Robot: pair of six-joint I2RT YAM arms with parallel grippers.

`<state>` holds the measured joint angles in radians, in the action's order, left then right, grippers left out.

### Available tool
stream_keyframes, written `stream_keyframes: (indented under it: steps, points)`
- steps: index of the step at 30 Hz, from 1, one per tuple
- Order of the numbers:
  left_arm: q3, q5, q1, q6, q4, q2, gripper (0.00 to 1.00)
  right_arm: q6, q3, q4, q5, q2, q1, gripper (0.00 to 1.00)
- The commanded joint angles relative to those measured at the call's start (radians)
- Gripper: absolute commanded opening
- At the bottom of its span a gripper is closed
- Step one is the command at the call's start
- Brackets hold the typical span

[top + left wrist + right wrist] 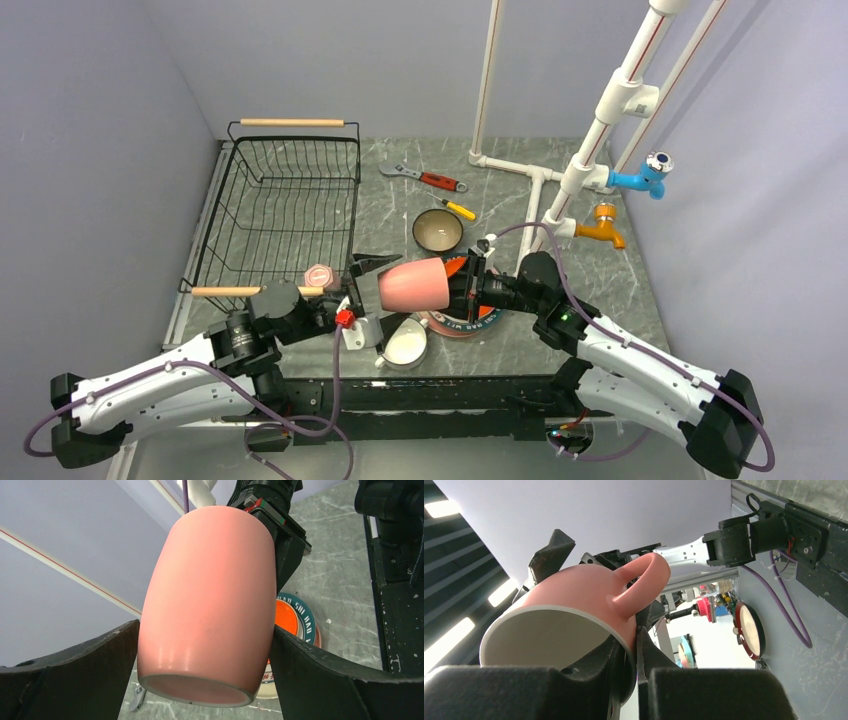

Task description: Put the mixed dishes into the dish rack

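Along the left edge of the table point(600, 290) I see the dish rack point(285, 205). A pink mug point(412, 285) hangs on its side above the table's near edge, just right of the rack's near corner. My right jaws pinch its rim wall beside the handle. My left jaws stand spread on either side of its base; I cannot tell whether they touch it.

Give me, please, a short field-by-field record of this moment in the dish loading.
held item: pink mug, on its side in the air between the arms
right gripper: shut on the mug's rim
left gripper: open, fingers flanking the mug's base end
dish rack: far left of table
small pink item: at the rack's near edge
on table: white mug, brown bowl, stacked plates
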<state>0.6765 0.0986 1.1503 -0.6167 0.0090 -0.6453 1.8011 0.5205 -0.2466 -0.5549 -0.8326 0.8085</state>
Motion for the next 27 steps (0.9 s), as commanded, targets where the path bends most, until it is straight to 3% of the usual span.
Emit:
stream_keyframes:
  steps: [1, 5, 8, 12, 15, 19, 22, 24, 27]
  points:
    - [0.024, 0.108, -0.031, 0.023, 0.065, -0.016, 0.99, 0.037, 0.068, -0.156, -0.061, 0.012, 0.002, 0.00]
    - [0.020, 0.129, -0.041, 0.026, 0.086, -0.014, 0.97, 0.037, 0.072, -0.157, -0.065, 0.007, 0.002, 0.00]
    - [0.032, 0.141, -0.043, 0.020, 0.074, -0.021, 0.88, 0.045, 0.067, -0.180, -0.071, -0.001, 0.001, 0.00]
    - [0.025, 0.131, -0.044, 0.022, 0.103, -0.005, 0.54, 0.046, 0.060, -0.187, -0.070, -0.004, 0.002, 0.00]
    - [0.027, 0.133, -0.044, 0.029, 0.108, 0.019, 0.34, 0.057, 0.043, -0.206, -0.064, -0.006, 0.002, 0.00]
    - [0.058, 0.159, -0.044, 0.048, 0.064, 0.022, 0.11, 0.069, 0.032, -0.239, -0.061, -0.017, 0.002, 0.00]
    - [0.068, 0.180, -0.044, 0.058, 0.036, 0.020, 0.02, 0.068, 0.032, -0.251, -0.064, -0.033, 0.002, 0.00]
    - [0.071, 0.168, -0.044, 0.066, 0.022, 0.020, 0.00, 0.067, 0.028, -0.268, -0.062, -0.045, 0.002, 0.07]
    - [0.090, 0.152, -0.044, 0.091, -0.011, 0.017, 0.00, 0.046, 0.023, -0.256, -0.050, -0.047, 0.001, 0.30]
